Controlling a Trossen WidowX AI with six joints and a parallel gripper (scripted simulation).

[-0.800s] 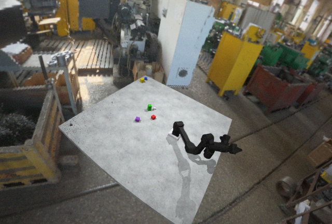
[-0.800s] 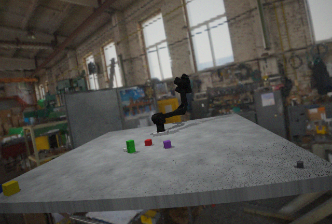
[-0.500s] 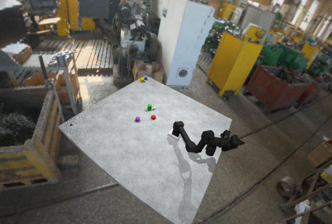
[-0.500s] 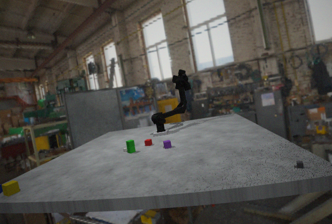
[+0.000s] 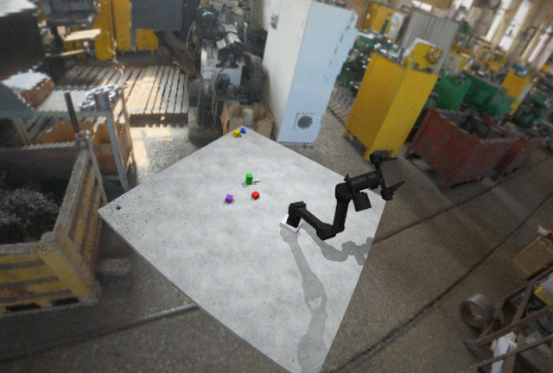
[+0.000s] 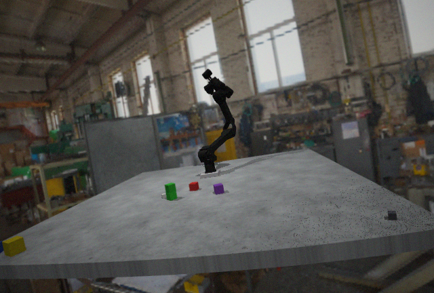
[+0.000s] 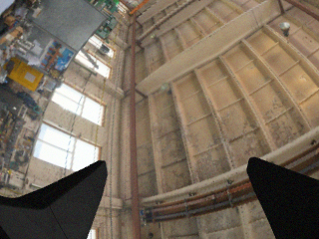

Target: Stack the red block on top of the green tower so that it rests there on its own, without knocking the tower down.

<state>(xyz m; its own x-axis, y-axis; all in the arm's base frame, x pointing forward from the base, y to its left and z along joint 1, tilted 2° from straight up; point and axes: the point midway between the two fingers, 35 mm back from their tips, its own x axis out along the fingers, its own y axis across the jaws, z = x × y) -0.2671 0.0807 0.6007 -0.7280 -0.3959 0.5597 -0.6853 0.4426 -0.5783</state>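
Note:
The red block (image 5: 255, 194) lies on the grey table, also in the exterior view (image 6: 193, 186). The green tower (image 5: 248, 178) stands upright a little beyond it in the top view, but nearer in the exterior view (image 6: 170, 191). My gripper (image 5: 389, 173) is raised high, far from both blocks, past the table's right edge and pointing away from them. It is open and empty. In the wrist view its two dark fingertips frame the hall's roof and wall; no block shows there. In the exterior view the arm's top end (image 6: 210, 79) stands high above its base.
A purple block (image 5: 229, 198) lies left of the red one. A small white piece (image 5: 257, 180) sits beside the green tower. Yellow (image 5: 236, 133) and blue (image 5: 243, 129) blocks lie at the far corner. A small dark cube (image 5: 117, 206) sits near the left edge.

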